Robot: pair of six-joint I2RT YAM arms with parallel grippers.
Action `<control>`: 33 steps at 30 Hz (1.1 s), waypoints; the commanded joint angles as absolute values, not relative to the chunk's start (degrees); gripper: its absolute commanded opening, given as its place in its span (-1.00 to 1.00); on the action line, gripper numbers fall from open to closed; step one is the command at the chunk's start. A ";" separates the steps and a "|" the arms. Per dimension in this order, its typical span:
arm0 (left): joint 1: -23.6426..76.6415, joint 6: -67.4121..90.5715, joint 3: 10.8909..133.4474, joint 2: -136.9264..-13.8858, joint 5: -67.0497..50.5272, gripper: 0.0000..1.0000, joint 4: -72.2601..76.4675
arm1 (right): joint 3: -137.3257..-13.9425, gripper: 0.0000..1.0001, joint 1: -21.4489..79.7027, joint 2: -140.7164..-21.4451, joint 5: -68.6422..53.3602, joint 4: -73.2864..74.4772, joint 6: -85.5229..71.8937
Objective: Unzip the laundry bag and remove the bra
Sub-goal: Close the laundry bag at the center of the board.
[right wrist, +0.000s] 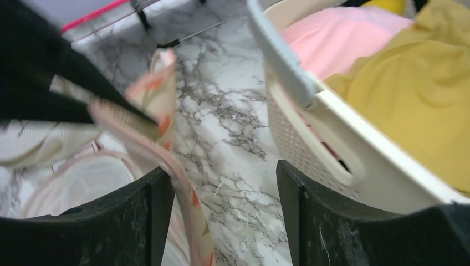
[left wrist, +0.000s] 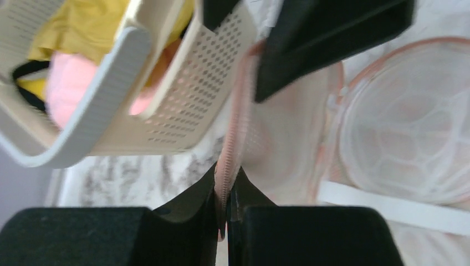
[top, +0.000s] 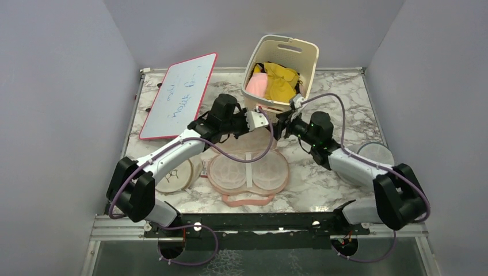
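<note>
The laundry bag (top: pixel 230 172) lies open at the table's middle, its pale pink lining up. It also shows in the left wrist view (left wrist: pixel 399 127). My left gripper (top: pixel 263 121) is shut on the bag's pink zip edging (left wrist: pixel 235 127) and holds the carrot-print flap (right wrist: pixel 158 88) lifted near the basket; in its own view the gripper (left wrist: pixel 226 188) clamps the zip. My right gripper (top: pixel 281 125) is open, and in its view (right wrist: pixel 224 183) the flap's edge runs past its left finger. A mustard-yellow soft garment (top: pixel 281 80), seemingly the bra, lies in the basket; it also shows in the right wrist view (right wrist: pixel 421 94). No bra shows in the bag.
The cream slotted basket (top: pixel 288 43) stands at the back, just beyond both grippers, and holds a pink garment (top: pixel 256 85) too. A red-framed whiteboard (top: pixel 178 98) lies at back left. A round flat disc (top: pixel 175 175) lies under the left arm; another (top: pixel 377 154) lies by the right arm.
</note>
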State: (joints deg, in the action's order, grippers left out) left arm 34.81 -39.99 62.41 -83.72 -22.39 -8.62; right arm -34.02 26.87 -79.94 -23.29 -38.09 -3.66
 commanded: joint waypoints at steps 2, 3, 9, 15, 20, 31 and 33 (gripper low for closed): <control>41.10 -15.84 63.99 -85.33 -16.92 -1.00 -15.04 | -42.76 0.35 26.63 -70.31 -5.48 -3.29 -13.47; 41.95 -13.37 63.86 -85.88 -16.74 -1.00 -15.84 | -44.17 0.36 26.63 -68.74 -2.62 1.53 -13.72; 47.46 -1.92 61.19 -84.87 -5.98 -1.00 -15.85 | -47.75 0.37 26.63 -57.47 6.04 15.24 -16.48; 48.42 2.59 58.42 -82.46 -3.24 -1.00 -15.39 | -49.66 0.37 26.63 -50.79 1.36 20.74 -15.43; 51.29 8.13 55.80 -81.55 -7.61 -0.99 -13.90 | -49.81 0.37 26.63 -48.28 1.01 21.88 -15.16; 63.06 25.44 52.14 -83.68 3.58 -0.94 -9.81 | -51.06 0.36 26.62 -49.47 -0.22 19.77 -14.05; 65.03 26.73 51.23 -84.20 5.41 -0.94 -8.71 | -51.08 0.36 26.63 -49.26 -0.31 19.78 -13.99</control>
State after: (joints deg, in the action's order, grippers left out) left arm 61.76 20.18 52.60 -82.96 -0.95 -12.03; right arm -48.71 26.65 -49.45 0.73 19.86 -14.72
